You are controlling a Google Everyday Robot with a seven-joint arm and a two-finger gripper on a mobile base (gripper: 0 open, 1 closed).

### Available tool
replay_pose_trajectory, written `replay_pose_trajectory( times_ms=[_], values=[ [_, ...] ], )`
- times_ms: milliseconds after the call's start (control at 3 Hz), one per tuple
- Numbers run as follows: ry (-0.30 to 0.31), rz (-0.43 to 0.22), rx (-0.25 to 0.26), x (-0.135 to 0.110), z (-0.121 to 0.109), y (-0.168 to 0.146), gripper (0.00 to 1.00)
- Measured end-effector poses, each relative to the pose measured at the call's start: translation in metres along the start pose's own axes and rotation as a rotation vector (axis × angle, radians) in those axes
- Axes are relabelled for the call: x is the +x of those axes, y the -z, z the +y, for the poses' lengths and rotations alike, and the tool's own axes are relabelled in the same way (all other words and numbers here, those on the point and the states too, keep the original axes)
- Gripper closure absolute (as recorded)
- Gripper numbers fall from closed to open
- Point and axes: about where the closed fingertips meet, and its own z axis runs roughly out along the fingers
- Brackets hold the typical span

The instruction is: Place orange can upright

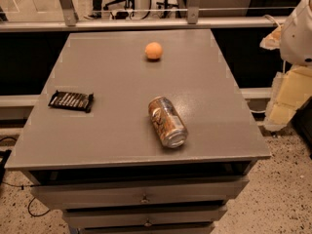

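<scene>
A dark packet (71,101) is lying near the table's (117,72) left edge. The orange can (167,121) is lying on its side toward the front, bare surface around it. The gripper (287,99) is hanging beyond the right edge — it is spread open.

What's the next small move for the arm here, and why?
Probably swing the gripper, now at the picture's right edge beside the table, toward the orange can, which lies on its side near the front edge, untouched.
</scene>
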Motion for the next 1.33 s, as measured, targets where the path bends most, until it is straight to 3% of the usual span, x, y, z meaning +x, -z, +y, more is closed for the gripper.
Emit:
replay_pose_trajectory(
  times_ms=[333,667,1000,1333],
  values=[
    [0.0,0.0,0.0,0.0,0.0,0.0,0.0],
    [-0.035,-0.064,-0.02,-0.015,0.001,-0.002,0.0],
    [-0.125,-0.19,-0.095,-0.059,0.005,-0.009,0.0],
    [-0.285,-0.295,-0.173,-0.118,0.011,-0.02,0.0]
  ],
)
